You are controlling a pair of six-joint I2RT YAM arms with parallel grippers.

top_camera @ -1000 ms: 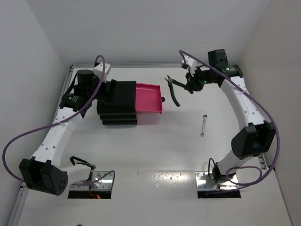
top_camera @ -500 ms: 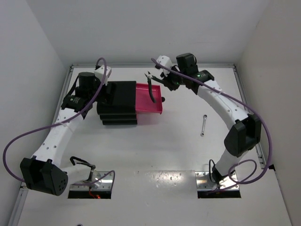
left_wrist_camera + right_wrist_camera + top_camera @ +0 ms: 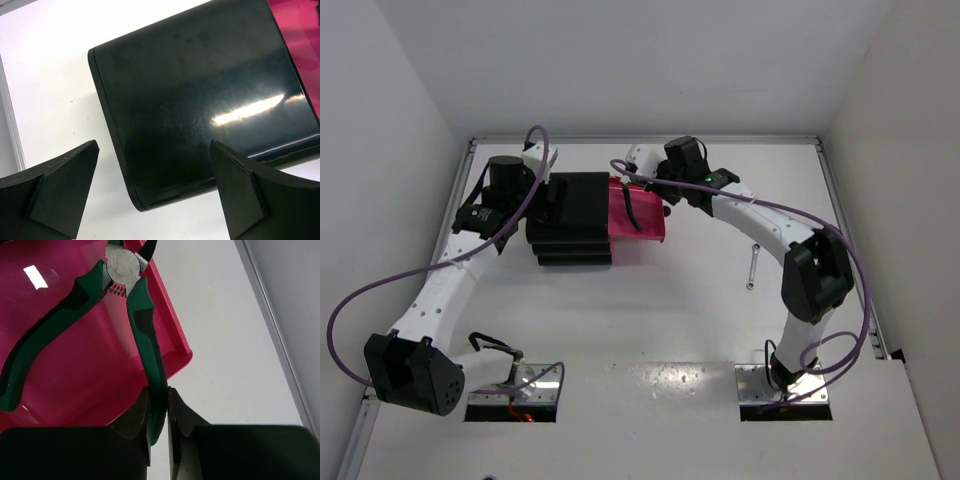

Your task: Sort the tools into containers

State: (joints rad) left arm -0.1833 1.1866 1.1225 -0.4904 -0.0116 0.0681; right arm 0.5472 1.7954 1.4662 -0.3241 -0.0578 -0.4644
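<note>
White table bears drawer chest (black) and wrench.

We see a glossy black plastic chest, a shiny pink plastic tray, pliers with matt green grips and dull metal head, a matt white table.

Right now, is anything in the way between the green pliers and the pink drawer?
Nothing visible is in the way. The right gripper holds the green pliers by one handle over the open pink drawer, and the part of its floor that shows beneath them is bare.
</note>
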